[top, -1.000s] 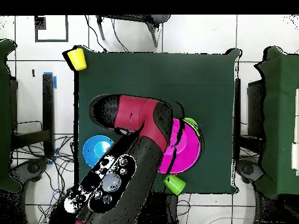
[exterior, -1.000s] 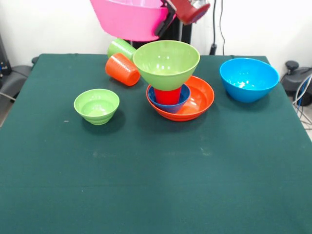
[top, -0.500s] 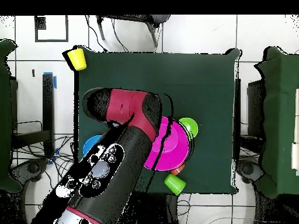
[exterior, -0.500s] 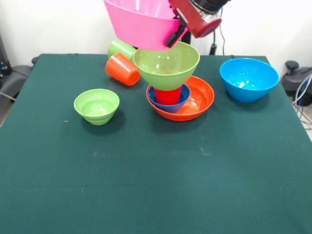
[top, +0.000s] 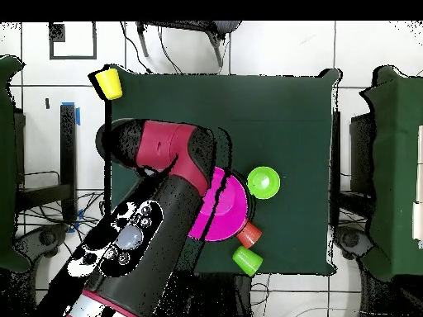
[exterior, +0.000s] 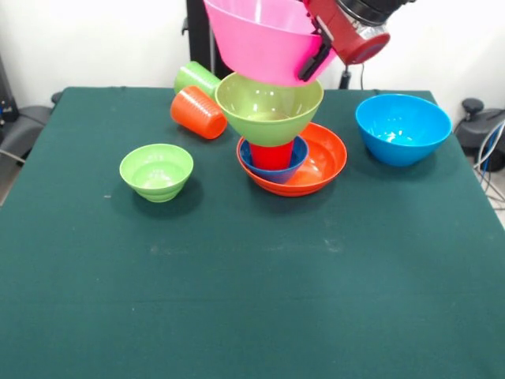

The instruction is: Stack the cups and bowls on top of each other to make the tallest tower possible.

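Observation:
My gripper (exterior: 314,58) is shut on the right rim of the huge pink bowl (exterior: 264,39), which it holds tilted just above the tower. The tower is a large green bowl (exterior: 268,106) on a red cup (exterior: 271,155), which stands in a small dark blue bowl (exterior: 288,167) inside the wide orange bowl (exterior: 319,162). I cannot tell whether the pink bowl touches the green one. In the overhead view the pink bowl (top: 221,206) and the arm (top: 153,223) hide the tower.
A small green bowl (exterior: 156,170) stands left of the tower and a large blue bowl (exterior: 402,126) to its right. An orange cup (exterior: 197,112) and a light green cup (exterior: 196,76) lie on their sides behind. A yellow cup (top: 107,82) sits by a table corner.
The gripper has carried the pink bowl to the right in the front view, from behind and left of the tower to above the large green bowl.

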Available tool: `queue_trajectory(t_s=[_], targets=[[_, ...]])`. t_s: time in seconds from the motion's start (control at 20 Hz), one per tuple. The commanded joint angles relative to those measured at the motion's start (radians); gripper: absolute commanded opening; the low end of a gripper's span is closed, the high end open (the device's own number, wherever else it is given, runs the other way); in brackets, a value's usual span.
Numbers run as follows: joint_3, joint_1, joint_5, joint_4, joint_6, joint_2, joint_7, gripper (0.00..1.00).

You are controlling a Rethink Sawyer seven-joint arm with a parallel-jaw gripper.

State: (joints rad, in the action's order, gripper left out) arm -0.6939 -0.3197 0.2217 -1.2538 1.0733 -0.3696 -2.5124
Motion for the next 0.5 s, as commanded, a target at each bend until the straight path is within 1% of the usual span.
queue_trajectory(t_s=[0.05, 0.25, 0.5], targets=[[0.082, 0.012, 0.031, 0.032, 0.069, 0.022, -0.194, 0.00], [0.102, 0.028, 0.032, 0.002, 0.017, 0.021, -0.150, 0.00], [0.124, 0.051, 0.011, -0.052, -0.048, 0.007, -0.079, 0.00]])
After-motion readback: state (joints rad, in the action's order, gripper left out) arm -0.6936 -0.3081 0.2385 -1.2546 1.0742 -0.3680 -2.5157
